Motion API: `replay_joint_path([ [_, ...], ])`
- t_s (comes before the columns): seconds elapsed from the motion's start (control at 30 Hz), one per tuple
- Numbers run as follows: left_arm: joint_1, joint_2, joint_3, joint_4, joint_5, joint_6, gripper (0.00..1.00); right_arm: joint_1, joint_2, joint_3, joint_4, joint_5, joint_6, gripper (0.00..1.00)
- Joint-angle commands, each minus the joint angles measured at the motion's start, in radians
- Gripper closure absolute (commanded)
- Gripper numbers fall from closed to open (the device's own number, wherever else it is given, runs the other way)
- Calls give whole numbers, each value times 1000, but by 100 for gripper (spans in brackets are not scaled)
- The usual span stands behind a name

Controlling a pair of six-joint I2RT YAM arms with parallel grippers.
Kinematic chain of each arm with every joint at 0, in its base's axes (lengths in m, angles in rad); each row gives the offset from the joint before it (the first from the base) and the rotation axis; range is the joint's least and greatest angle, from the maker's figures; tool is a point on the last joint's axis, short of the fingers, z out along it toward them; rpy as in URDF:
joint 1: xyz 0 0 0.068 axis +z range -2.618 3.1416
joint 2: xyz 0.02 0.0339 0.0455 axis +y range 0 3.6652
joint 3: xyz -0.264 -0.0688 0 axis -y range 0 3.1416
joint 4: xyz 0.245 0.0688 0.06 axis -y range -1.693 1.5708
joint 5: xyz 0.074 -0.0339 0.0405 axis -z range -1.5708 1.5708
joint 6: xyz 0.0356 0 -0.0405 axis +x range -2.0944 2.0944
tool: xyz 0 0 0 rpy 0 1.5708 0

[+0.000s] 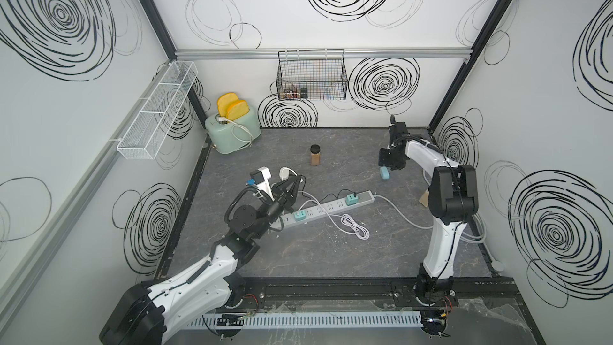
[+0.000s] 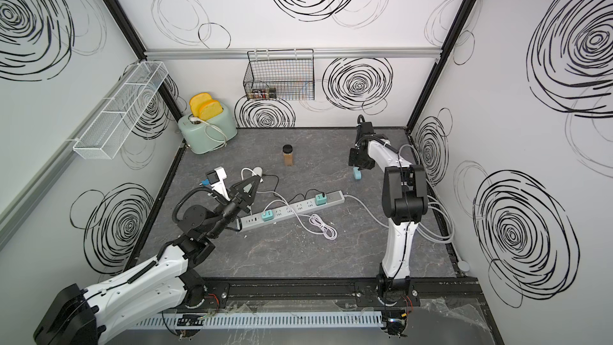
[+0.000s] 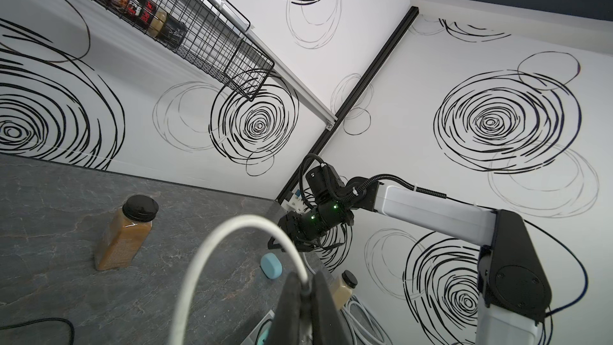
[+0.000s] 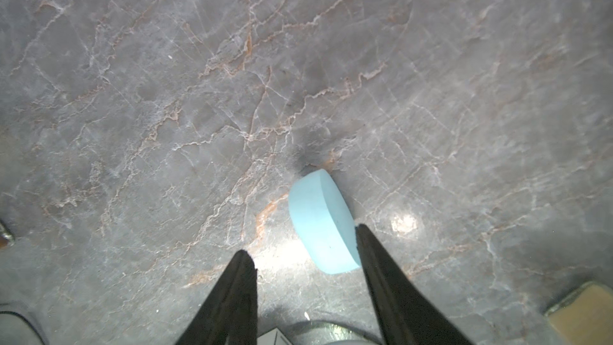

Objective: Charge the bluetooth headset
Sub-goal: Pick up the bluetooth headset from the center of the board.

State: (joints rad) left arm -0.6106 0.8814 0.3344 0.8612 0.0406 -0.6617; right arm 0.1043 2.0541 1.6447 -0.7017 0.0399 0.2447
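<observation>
Pinching confirmed: white cable (image 3: 212, 250) is clamped in left gripper (image 3: 306, 281), just behind the left end of power strip (image 1: 328, 210). Beyond its right end, headset case (image 4: 323, 224) sits off-centre under the spread right gripper (image 4: 302, 240), crowding one finger. On closing, case is likely shoved or tipped, not caught.

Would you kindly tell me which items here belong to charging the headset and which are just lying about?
For the job:
- blue headset case
- white cable, pinched in the left claw
- power strip
- right claw, open at the case

Lying about:
- toaster
- spice jar
- black wire basket
- white mesh shelf
</observation>
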Motion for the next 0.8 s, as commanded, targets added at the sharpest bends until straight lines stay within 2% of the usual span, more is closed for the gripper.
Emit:
replay_joint_path([
  [0.0,1,-3,5,32,5,0,100,12,37,31,-85,61,-67,47],
  [0.2,2,1,7,32,4,2,100,14,100,118,-146,52,-76,47],
  [0.43,5,-2,7,30,4,3,100,21,149,188,-214,110,-83,49],
  [0.77,3,-8,5,29,3,0,100,26,147,171,-240,109,-93,53],
])
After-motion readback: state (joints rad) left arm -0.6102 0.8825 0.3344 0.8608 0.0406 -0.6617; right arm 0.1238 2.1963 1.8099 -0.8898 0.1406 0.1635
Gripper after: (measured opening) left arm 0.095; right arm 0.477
